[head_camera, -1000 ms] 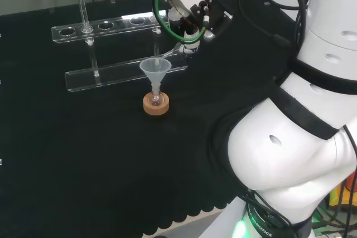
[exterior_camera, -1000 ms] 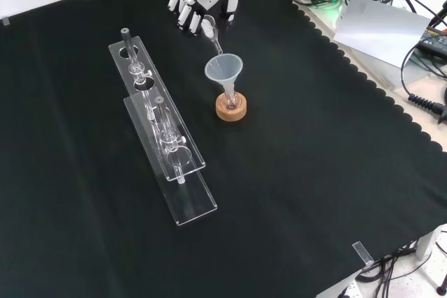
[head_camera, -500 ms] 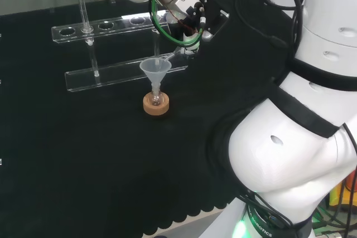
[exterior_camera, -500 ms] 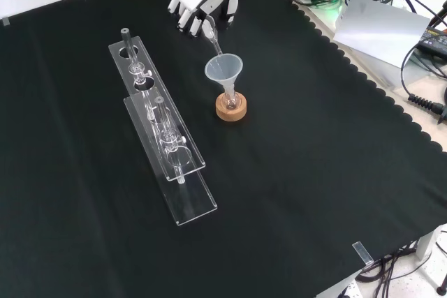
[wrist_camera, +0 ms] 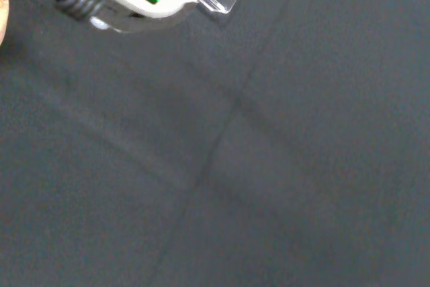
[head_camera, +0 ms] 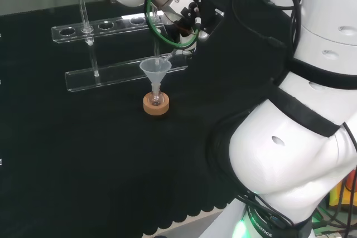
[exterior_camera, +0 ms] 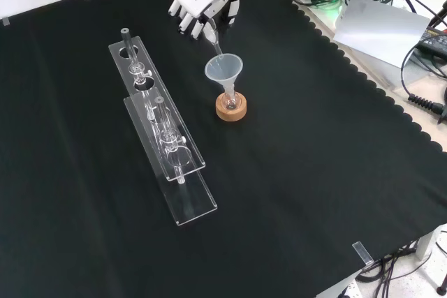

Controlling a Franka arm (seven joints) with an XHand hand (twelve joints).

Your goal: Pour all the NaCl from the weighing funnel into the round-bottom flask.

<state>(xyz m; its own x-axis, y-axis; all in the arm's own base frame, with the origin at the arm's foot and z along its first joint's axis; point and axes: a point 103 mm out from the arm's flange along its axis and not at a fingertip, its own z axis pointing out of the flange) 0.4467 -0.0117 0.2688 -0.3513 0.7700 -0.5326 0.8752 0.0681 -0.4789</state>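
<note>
A small round-bottom flask (head_camera: pixel 155 100) (exterior_camera: pixel 230 102) sits on a cork ring (head_camera: pixel 155 106) (exterior_camera: pixel 230 108) with a clear plastic funnel (head_camera: pixel 155 69) (exterior_camera: pixel 223 70) in its neck. The hand (head_camera: pixel 187 12) (exterior_camera: pixel 199 5) hovers just past the funnel, its fingers curled round a clear weighing funnel (head_camera: pixel 174 53) (exterior_camera: pixel 212 38). The weighing funnel is tilted steeply, spout down over the plastic funnel's rim. I cannot make out any powder. A blurred edge of the cork ring (wrist_camera: pixel 2 1) shows in the wrist view.
A clear acrylic test-tube rack (head_camera: pixel 120 48) (exterior_camera: pixel 160 127) stands behind the flask in the head view, left of it in the front view, with a few glass tubes in it. The cloth's scalloped edge (exterior_camera: pixel 370 88) runs along the front view's right.
The hand has turned further over, and the weighing funnel in it now points more steeply down into the plastic funnel. Flask, cork ring and rack have not moved.
</note>
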